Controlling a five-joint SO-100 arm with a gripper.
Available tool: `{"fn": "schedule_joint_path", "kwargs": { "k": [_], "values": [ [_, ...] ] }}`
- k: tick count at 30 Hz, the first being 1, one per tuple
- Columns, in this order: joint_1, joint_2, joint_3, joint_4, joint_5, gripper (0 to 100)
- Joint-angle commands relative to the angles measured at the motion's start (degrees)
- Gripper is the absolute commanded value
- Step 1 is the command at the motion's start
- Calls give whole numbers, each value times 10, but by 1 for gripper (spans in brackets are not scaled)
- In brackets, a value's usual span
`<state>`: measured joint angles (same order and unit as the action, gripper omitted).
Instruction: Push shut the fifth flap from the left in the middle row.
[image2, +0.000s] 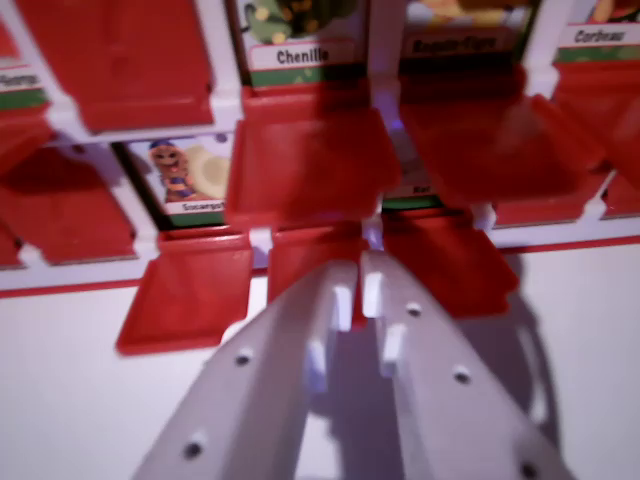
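Gripper: white printed claw (358, 290) filled the bottom of the wrist view, its two fingers drawn close together with only a thin gap between the tips, holding nothing.
Fingertips: they (372, 285) sat at the lower edge of the board, over the seam between two red flaps of the bottom row.
Board: a white frame (228, 100) with rows of red flaps and picture cards stood across the top half of the view.
Middle-row flap: a red flap (310, 165) straight above the claw tips hung open below its card; whether it was the fifth from the left I could not tell, since the row ran off both sides.
Neighbour on the wrist view's left: an open window showing a cartoon figure card (185, 175).
Neighbour on the wrist view's right: another red flap (480, 140), blurred.
Middle row: a card labelled "Chenille" (300, 55) was uncovered, with a large red flap (125, 60) beside it.
Bottom row: a flap (190, 300) lay tipped forward onto the white table (80, 410).
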<state>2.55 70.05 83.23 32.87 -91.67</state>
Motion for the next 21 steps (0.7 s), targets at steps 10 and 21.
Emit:
{"fn": "schedule_joint_path", "kwargs": {
  "k": [10, 21],
  "values": [
    [-19, -48, -142, -19, 2, 0],
    [-22, -54, -174, -78, -14, 0]
  ]
}}
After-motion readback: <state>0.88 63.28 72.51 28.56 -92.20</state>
